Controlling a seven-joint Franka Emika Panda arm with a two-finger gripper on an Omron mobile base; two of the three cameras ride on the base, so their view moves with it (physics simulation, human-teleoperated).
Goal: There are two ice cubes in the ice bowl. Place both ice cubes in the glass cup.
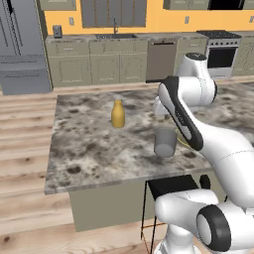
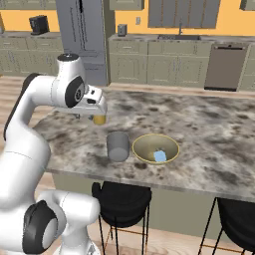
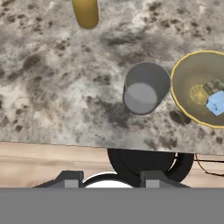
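One glass cup, one ice bowl

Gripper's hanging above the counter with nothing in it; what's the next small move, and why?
Probably shift the gripper sideways toward the ice bowl and begin lowering over the ice cube. The hand view looks down on the glass cup, whose inside appears empty, while the bluish cube lies in the bowl beside the cup. The fingertips hold nothing and seem apart, so a grasp comes first.
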